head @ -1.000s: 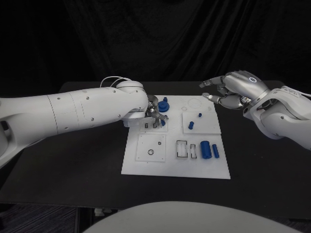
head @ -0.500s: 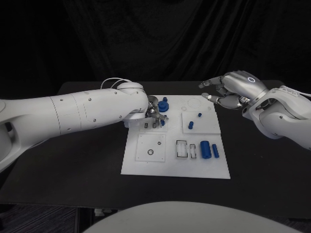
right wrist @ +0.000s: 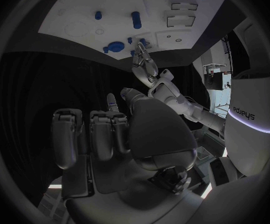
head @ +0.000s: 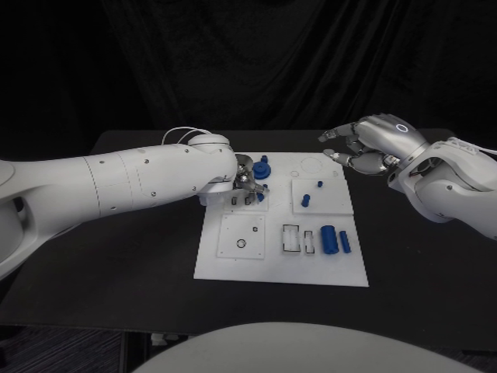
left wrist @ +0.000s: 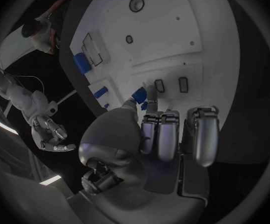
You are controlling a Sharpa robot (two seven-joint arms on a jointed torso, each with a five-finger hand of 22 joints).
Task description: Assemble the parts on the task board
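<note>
the left hand [head: 244, 183] is down over the far left part of the task board [head: 260, 268], fingers bunched, thumb and a fingertip [left wrist: 149, 90] pinching a small blue part [left wrist: 139, 93] just to the right of two little rectangular slots [left wrist: 171, 85]. just beyond its fingers stands a round blue knob piece [head: 261, 168]. toward the robot from this hand lie a thick blue cylinder [head: 328, 238] and a thin blue pin [head: 344, 242], side by side. two small blue pegs [head: 306, 200] sit between the two hands. the right hand [head: 368, 144] hovers off the board's far right corner, above the black table [head: 114, 256], fingers curled in, holding nothing.
</note>
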